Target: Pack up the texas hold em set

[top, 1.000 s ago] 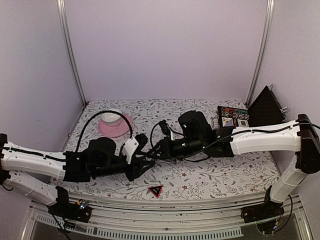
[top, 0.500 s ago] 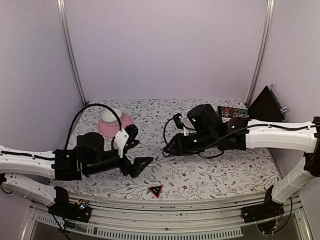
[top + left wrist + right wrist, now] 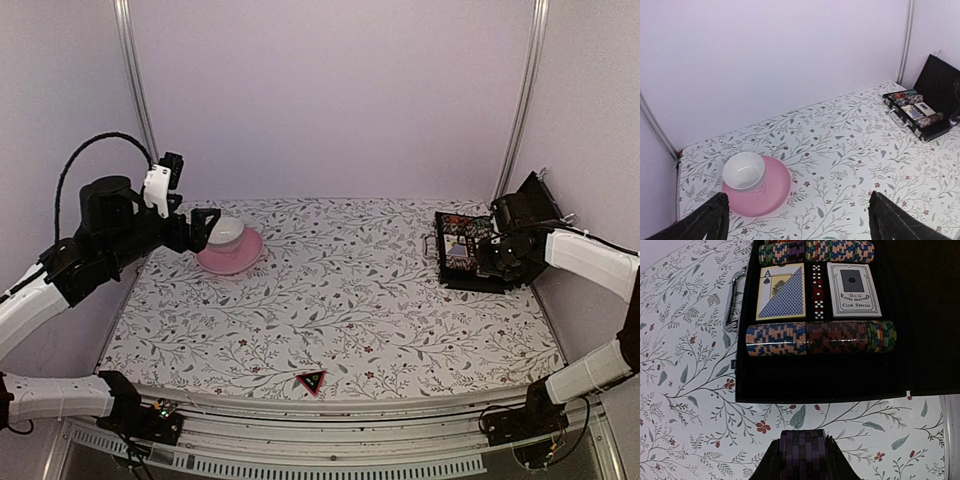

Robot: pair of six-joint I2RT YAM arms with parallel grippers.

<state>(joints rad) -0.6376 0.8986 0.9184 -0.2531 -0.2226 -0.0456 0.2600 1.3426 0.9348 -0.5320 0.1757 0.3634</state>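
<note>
At far left, showed the left gripper (image 3: 203,226) raised over the back corner of the table (image 3: 380,330), fingers spread wide, gripping nothing. Just right of it, recorded a pink saucer (image 3: 772,192) bearing a white cup (image 3: 743,170). At the near edge, mid-table, found the triangle marker (image 3: 311,381) lying alone. At far right, showed the case (image 3: 830,382) open, lid (image 3: 530,208) upright, holding chip rolls (image 3: 820,337), two card decks (image 3: 781,292) and dice (image 3: 817,292); just before it, caught the right gripper (image 3: 802,461) clamped on a purple chip roll (image 3: 802,442).
</note>
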